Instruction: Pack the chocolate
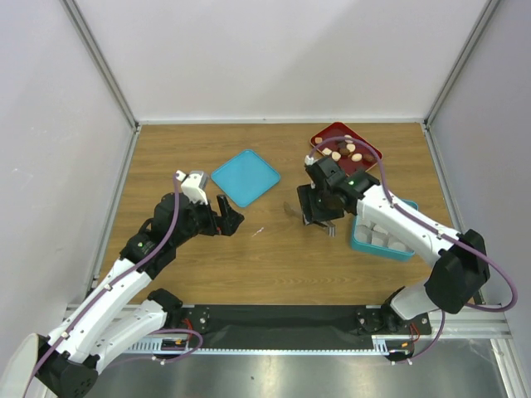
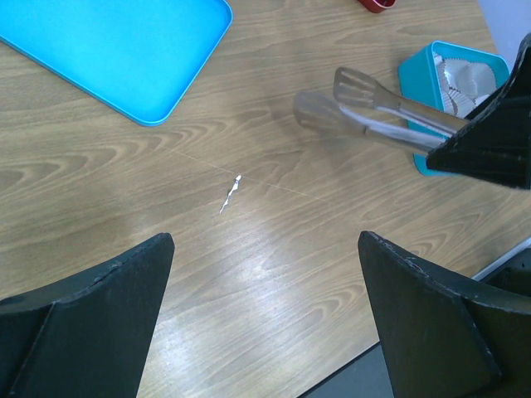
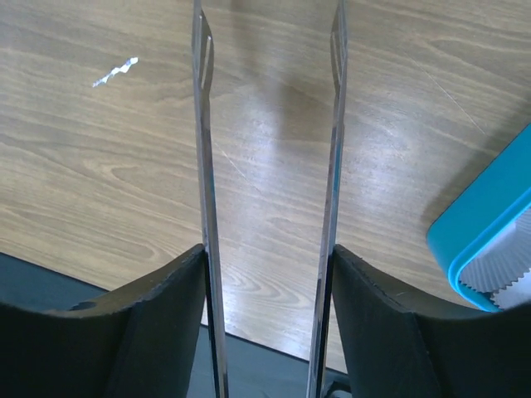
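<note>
- Right wrist cam: right gripper (image 3: 267, 257) clamped on the tongs (image 3: 203, 166).
- left gripper (image 2: 264, 240) wide open, empty.
- chocolate (image 1: 350, 148) on the red tray (image 1: 336, 133) looks tiny, light and crushable, so I'd pinch the sides gently.

Top camera looks down from behind; both wrist cameras view the table (image 1: 274, 257) from well above, sharing the tongs (image 2: 382, 116).

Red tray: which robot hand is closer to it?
Right. The right gripper, holding tongs, is just on the robot's side of the red tray; the left gripper is far left, by the teal lid.
</note>
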`<action>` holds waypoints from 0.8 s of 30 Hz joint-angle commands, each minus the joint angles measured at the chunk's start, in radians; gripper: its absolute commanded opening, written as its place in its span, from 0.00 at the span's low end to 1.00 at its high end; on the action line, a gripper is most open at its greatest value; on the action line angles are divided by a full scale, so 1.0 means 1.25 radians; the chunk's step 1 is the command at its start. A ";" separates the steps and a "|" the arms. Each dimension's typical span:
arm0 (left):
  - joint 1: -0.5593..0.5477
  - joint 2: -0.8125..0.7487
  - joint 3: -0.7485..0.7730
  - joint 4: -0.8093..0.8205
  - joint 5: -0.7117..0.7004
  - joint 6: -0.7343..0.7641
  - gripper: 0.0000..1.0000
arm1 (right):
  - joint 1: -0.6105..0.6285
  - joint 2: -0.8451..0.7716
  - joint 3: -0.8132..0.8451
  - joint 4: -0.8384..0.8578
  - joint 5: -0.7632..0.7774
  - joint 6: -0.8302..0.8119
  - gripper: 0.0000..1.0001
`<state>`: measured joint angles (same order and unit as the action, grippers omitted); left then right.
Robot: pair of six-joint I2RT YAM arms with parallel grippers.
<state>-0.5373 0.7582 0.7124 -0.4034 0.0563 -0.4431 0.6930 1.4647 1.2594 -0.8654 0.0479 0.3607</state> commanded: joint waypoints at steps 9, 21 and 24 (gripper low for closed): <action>-0.002 0.001 0.079 -0.020 0.048 0.044 1.00 | -0.200 0.071 0.242 0.030 0.066 -0.071 0.63; -0.002 -0.030 0.009 -0.052 0.045 0.050 1.00 | -0.351 0.220 0.355 0.088 0.119 -0.152 0.59; -0.002 -0.024 0.014 -0.054 0.046 0.051 1.00 | -0.371 0.250 0.362 0.107 0.088 -0.165 0.59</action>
<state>-0.5373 0.7368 0.7273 -0.4820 0.0963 -0.3916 0.2462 1.7649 1.6520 -0.7807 0.1677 0.2039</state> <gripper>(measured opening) 0.996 0.594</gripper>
